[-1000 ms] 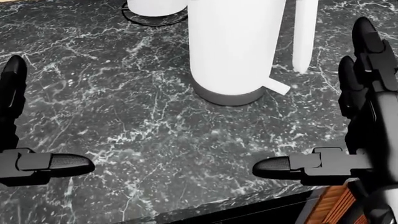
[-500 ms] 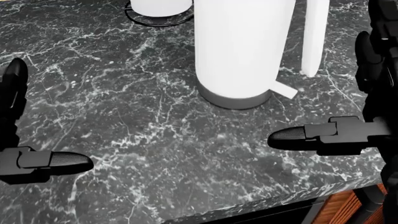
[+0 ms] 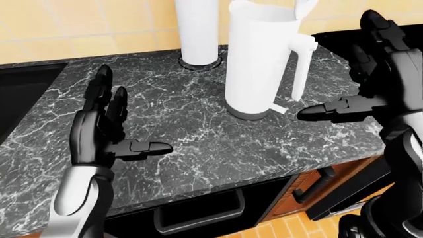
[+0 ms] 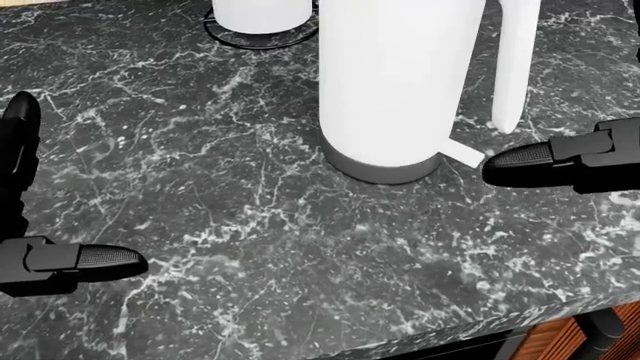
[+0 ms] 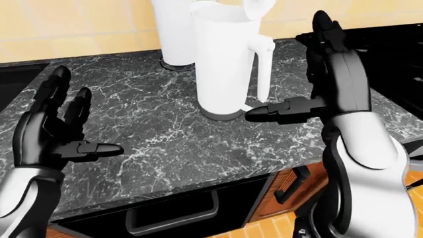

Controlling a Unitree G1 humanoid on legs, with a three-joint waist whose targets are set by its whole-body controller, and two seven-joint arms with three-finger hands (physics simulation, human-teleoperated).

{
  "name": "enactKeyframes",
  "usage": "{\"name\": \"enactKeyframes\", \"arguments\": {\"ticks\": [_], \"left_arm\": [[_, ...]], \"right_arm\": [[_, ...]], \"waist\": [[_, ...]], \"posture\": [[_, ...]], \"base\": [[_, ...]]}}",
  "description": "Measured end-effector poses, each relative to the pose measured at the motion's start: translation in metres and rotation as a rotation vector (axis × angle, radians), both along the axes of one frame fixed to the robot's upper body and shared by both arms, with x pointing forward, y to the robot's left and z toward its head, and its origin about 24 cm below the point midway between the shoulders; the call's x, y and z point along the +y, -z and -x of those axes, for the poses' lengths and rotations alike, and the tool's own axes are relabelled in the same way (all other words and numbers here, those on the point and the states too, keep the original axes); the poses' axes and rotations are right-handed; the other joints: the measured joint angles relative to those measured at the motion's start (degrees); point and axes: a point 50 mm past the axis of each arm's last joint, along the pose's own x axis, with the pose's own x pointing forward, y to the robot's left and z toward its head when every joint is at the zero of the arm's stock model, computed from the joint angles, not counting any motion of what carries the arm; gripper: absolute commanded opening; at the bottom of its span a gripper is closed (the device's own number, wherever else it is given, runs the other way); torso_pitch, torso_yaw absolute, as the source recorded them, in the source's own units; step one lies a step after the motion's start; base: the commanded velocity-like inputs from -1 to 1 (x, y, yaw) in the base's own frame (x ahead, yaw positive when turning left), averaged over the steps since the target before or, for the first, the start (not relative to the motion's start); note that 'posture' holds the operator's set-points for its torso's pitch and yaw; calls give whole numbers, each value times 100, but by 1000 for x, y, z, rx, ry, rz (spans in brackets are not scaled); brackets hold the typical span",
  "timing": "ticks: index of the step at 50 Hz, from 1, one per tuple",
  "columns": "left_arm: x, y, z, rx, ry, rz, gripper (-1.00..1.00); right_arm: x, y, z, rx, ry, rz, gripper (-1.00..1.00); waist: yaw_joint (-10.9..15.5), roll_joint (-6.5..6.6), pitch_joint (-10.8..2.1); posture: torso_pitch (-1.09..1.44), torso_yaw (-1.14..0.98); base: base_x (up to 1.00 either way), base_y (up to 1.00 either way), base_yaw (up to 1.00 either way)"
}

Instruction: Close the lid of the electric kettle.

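Note:
The white electric kettle [image 3: 258,64] stands upright on the black marble counter [image 3: 192,134]. It has a grey base and its handle [image 3: 301,64] on the right. Its lid [image 3: 305,7] stands tilted open at the top, partly cut off by the view's edge. My right hand [image 3: 340,69] is open and empty just right of the handle, with the thumb [image 4: 520,161] pointing at the kettle's base and apart from it. My left hand [image 3: 132,114] is open and empty over the counter, left of the kettle and well clear of it.
A white cylinder [image 3: 198,29] on a black ring base stands just behind the kettle. A black sink [image 3: 20,94] lies at the left and a black stove [image 3: 343,37] at the right. The counter's edge runs along the bottom, with a dark drawer handle [image 3: 198,218] below it.
My right hand has risen and moved up and to the right in the head view, closer to the kettle's handle. The picture has shifted slightly. The left hand has stayed still.

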Motion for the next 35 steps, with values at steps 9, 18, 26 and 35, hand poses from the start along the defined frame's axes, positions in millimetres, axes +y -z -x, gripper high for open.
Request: {"name": "enactKeyframes", "arguments": {"ticks": [9, 18, 26, 35], "left_arm": [[1, -1, 0, 2, -3, 1, 100], [2, 0, 0, 7, -5, 1, 100], [0, -10, 7, -18, -3, -3, 100], [0, -10, 6, -2, -2, 0, 100]], "right_arm": [[-10, -16, -1, 10, 10, 35, 100], [-16, -42, -1, -11, 18, 82, 100], [-18, -62, -2, -20, 17, 113, 100], [-21, -73, -5, -18, 22, 130, 100]], "waist": [[8, 3, 43], [0, -21, 70], [9, -1, 83], [-2, 15, 108]], "posture": [[0, 0], [0, 0], [0, 0], [0, 0]], "base": [[0, 0, 0], [0, 0, 0], [0, 0, 0], [0, 0, 0]]}}
